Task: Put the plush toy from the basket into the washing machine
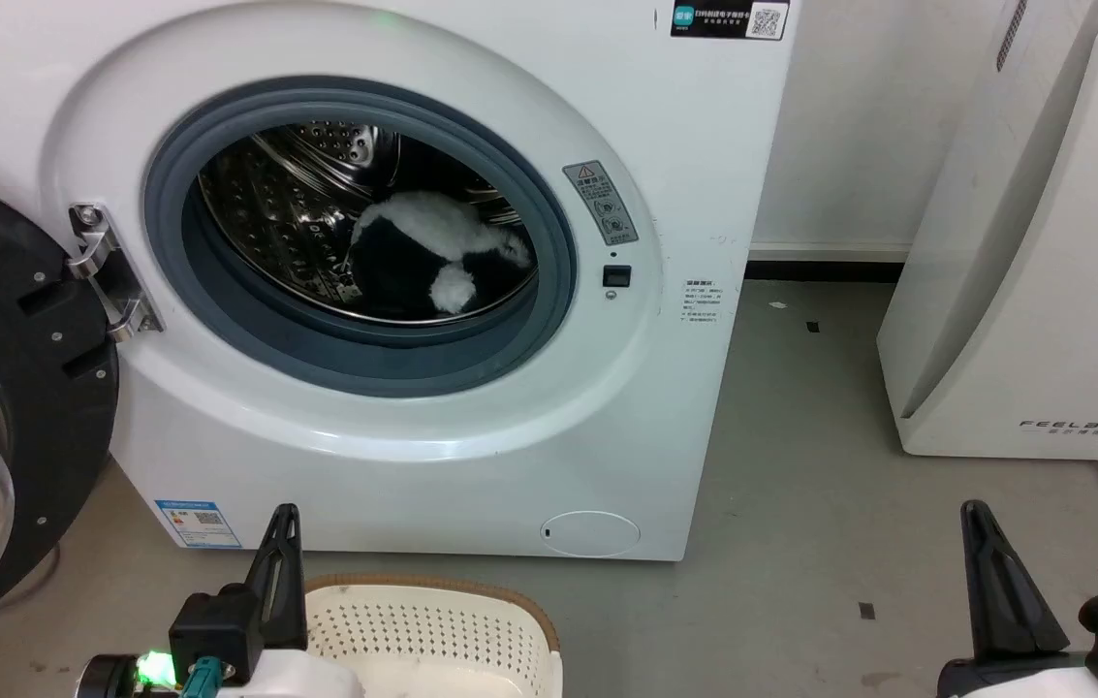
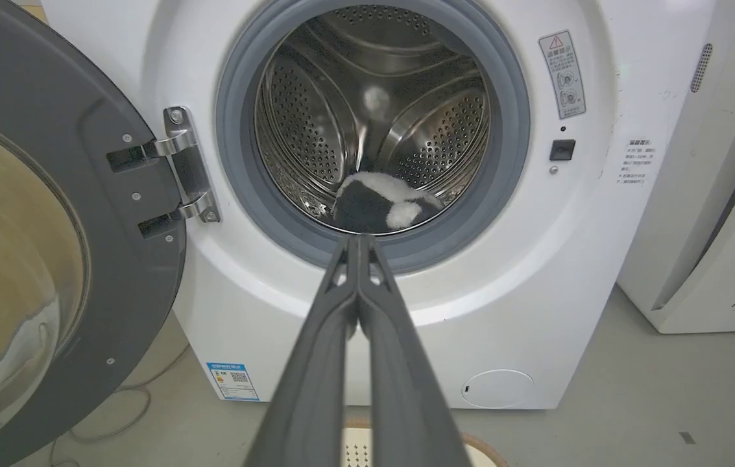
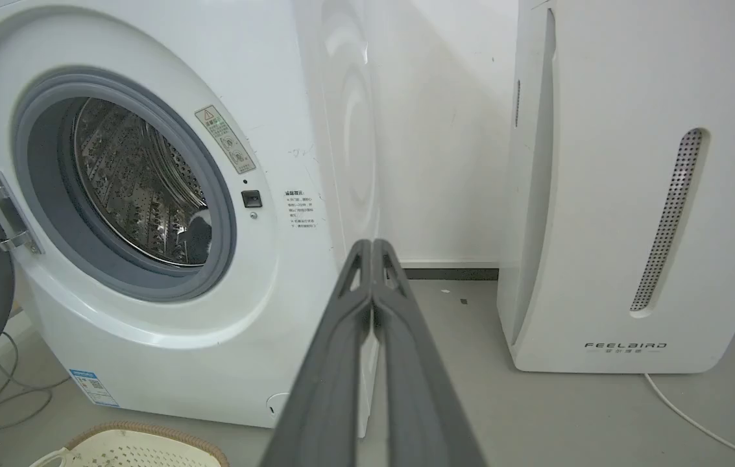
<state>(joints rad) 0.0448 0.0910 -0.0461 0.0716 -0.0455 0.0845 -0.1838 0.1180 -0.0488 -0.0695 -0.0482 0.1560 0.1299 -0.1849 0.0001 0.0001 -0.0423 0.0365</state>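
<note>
The plush toy (image 1: 432, 257) lies in the drum (image 1: 287, 204) of the washing machine (image 1: 393, 465), door (image 1: 15, 388) open; left hand (image 2: 359, 239) and right hand (image 3: 372, 243) are both clenched empty, only the left near the basket (image 1: 432, 620).

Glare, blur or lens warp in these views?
Head view: drum glints, plush toy reads clearly. Left wrist view: door glass carries a tan reflection, left claw blurs near the lens. Right wrist view: washing machine bows outward, its side panel shines.
</note>
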